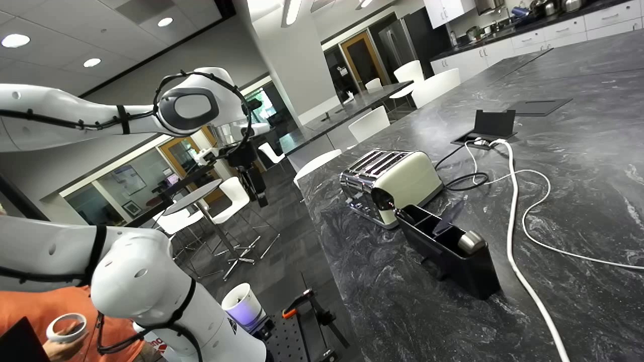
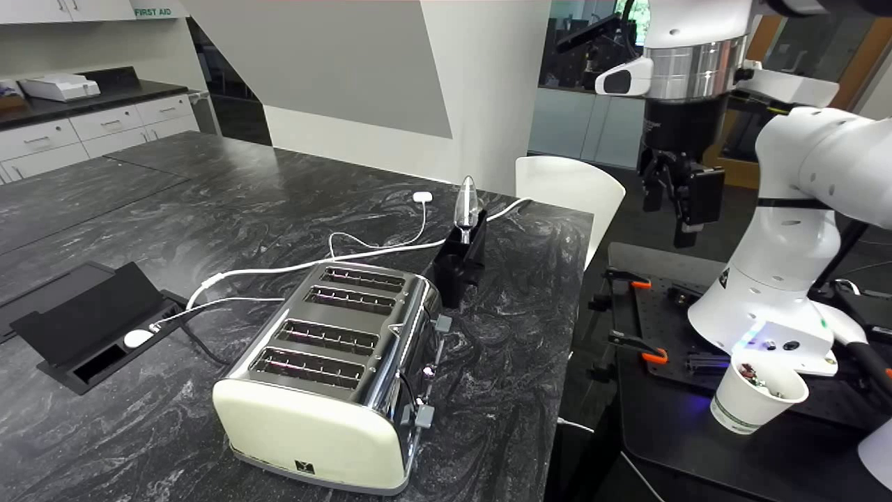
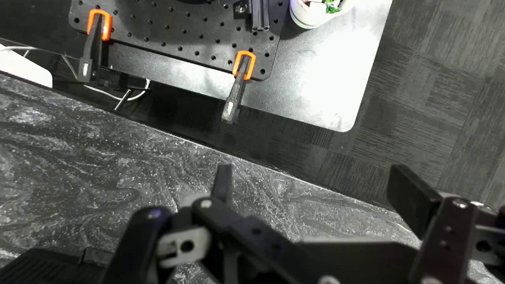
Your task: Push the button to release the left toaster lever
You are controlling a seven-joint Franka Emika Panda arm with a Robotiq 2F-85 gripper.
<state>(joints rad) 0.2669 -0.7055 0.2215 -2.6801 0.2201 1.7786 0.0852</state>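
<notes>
Gripper (image 3: 311, 183) held w/ fingers (image 3: 410, 197) spread, well apart fr toaster (image 2: 327, 380); toaster set on dk countertop (image 2: 512, 390) just beside blk caddy (image 1: 465, 269); 2 grey lever tabs (image 2: 424, 417) seen on toaster's side

On the toaster (image 2: 324, 397), controls (image 2: 428, 371) facing 3 o'clock are too small to read. At 8 o'clock in an exterior view, the arm (image 1: 133, 274) partly hides a person in orange (image 1: 32, 311). In the wrist view, the blurred gripper (image 3: 313, 185) is cut off at 6 o'clock and the cup (image 3: 309, 17) at 1.
</notes>
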